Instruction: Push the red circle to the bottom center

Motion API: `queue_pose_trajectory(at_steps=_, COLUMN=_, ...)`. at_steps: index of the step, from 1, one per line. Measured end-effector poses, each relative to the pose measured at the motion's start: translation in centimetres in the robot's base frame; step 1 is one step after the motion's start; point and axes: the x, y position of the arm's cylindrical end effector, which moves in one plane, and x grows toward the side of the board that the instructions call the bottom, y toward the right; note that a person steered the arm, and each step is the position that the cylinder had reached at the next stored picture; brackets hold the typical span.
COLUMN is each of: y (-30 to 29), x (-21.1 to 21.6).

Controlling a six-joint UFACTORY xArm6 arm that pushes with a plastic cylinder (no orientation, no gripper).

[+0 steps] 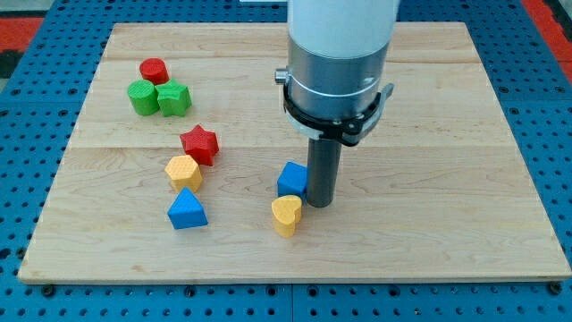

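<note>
My tip [320, 204] touches the blue block [292, 179] (red circle [154, 71] well apart).

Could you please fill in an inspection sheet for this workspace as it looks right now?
Surface: wooden board, flat, on a blue perforated base.
Job's things: red circle at the view's upper left, touching the green blocks.
Clutter: red star, orange block, blue triangle, blue cube, yellow heart.
Hand: none fitted; my tip stands just right of the blue cube, far from the red circle.
Cables: nothing seen.
Surroundings: red patches at the top corners.
</note>
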Motion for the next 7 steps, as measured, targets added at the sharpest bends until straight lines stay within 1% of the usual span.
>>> queue_pose_trajectory(at_steps=1, y=1.0, x=-2.0)
queue_pose_trajectory(at_steps=2, y=-1.8, x=-9.6)
queue_pose_trajectory(at_steps=3, y=-10.3, x=-17.5)
queue_pose_trajectory(at_steps=4, y=-18.5, x=-23.8)
queue_pose_trajectory(at_steps=5, y=-24.7, x=-27.2)
queue_pose_trajectory(at_steps=6, y=-26.4, x=-23.9)
queue_pose_trajectory(at_steps=7, y=-24.0, x=-20.7)
